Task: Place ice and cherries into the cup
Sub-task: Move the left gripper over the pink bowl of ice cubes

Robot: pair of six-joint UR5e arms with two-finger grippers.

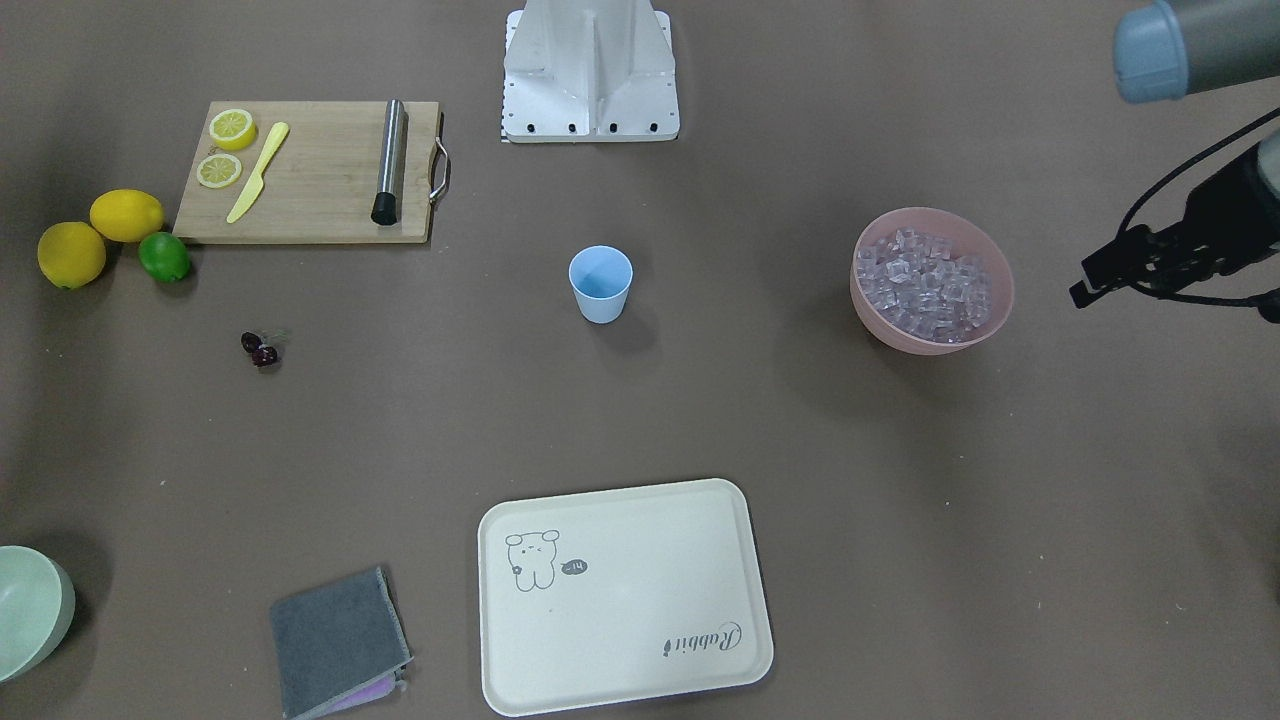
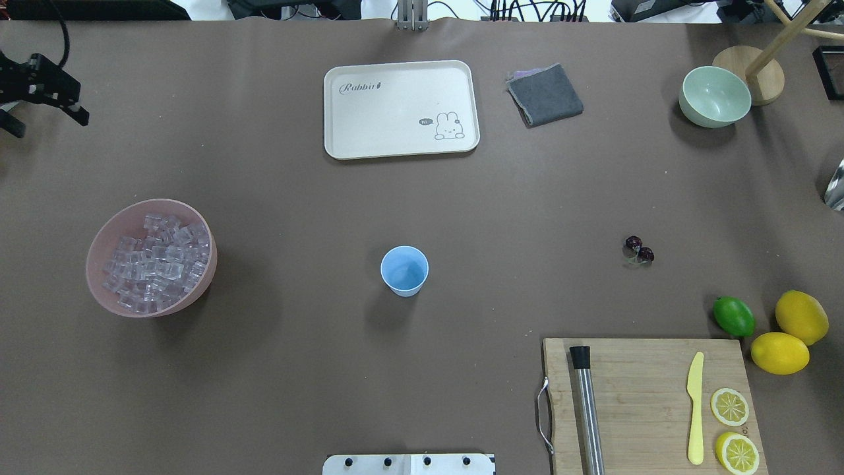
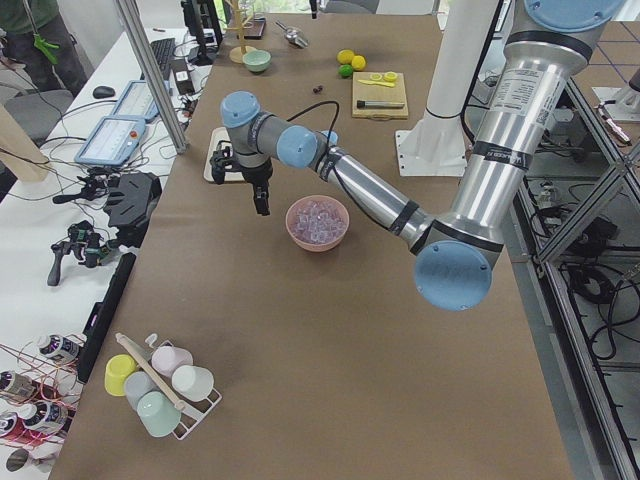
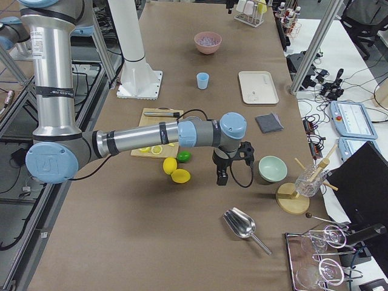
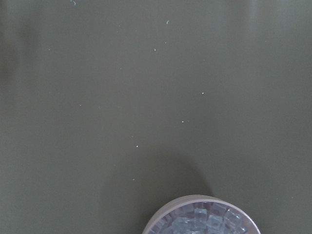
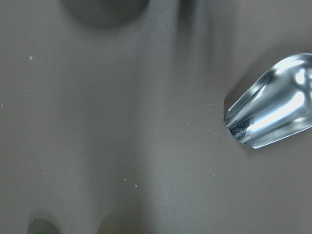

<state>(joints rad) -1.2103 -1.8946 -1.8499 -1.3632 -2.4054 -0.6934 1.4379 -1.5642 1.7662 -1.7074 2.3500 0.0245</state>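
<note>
Nothing is loaded yet: the cup [image 2: 404,270] stands empty mid-tabletop. The ice [image 2: 157,264] is heaped in a pink bowl [image 2: 96,245] well to the cup's left, and the cherries [image 2: 639,250] lie loose well to its right. The left tool [image 1: 1085,280] hangs beyond the bowl, fingers apart and holding nothing; it probably must come over the ice next. Only the right side view shows the right tool [image 4: 222,177], its fingers apart, near a scoop [image 4: 239,223] that the overhead view barely catches.
</note>
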